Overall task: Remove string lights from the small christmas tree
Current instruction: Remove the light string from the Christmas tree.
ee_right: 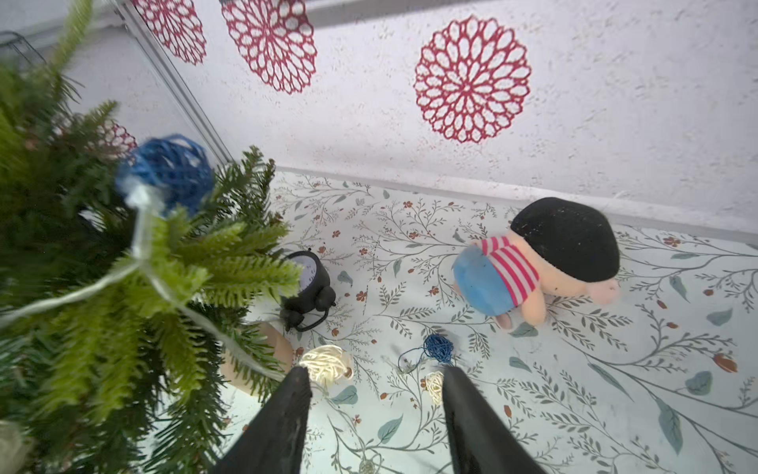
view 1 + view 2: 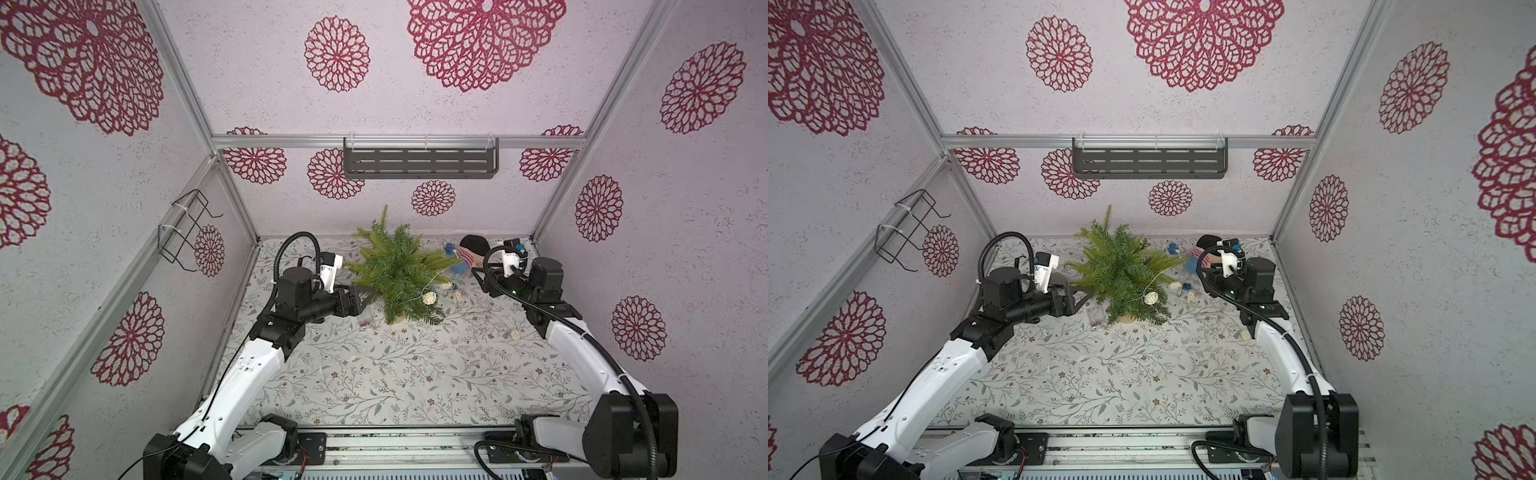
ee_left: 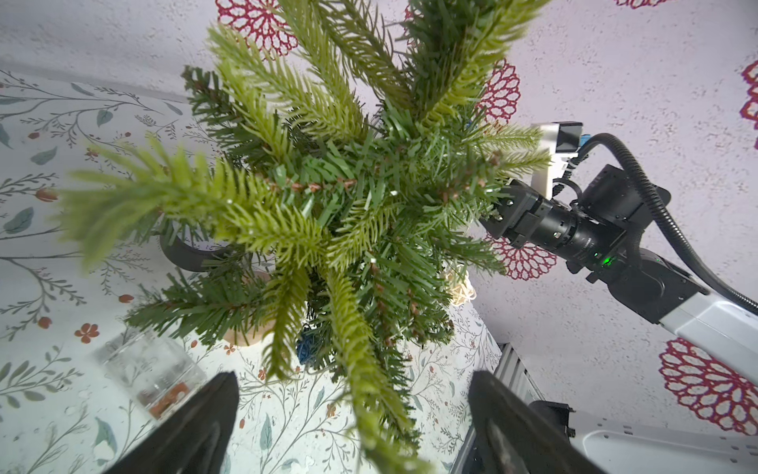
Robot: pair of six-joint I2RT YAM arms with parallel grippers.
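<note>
In both top views the small green artificial christmas tree [image 2: 395,270] [image 2: 1121,272] stands upright on its tan round base at the centre of the frame, toward the far edge of the leaf-and-flower printed tabletop [image 2: 374,374]. The string lights [image 2: 429,298], a thin pale wire strung with woven wicker balls, are partly on the tree. The wire crosses the foliage at its lower right, where a cream ball hangs against the branches. The right wrist view shows a blue ball [image 1: 168,168] up among the needles. More cream and blue balls lie on the table just right of the tree, and the small clear box [image 2: 368,322] lies just left of the base. The left gripper [image 2: 365,300] reaches in from the left, its jaws spread wide and pinching nothing. The right gripper [image 1: 375,369], right of the tree, has its jaws apart and empty above the loose balls. A red-striped plush doll [image 2: 471,255] with a black head lies between the tree and the right wrist.
</note>
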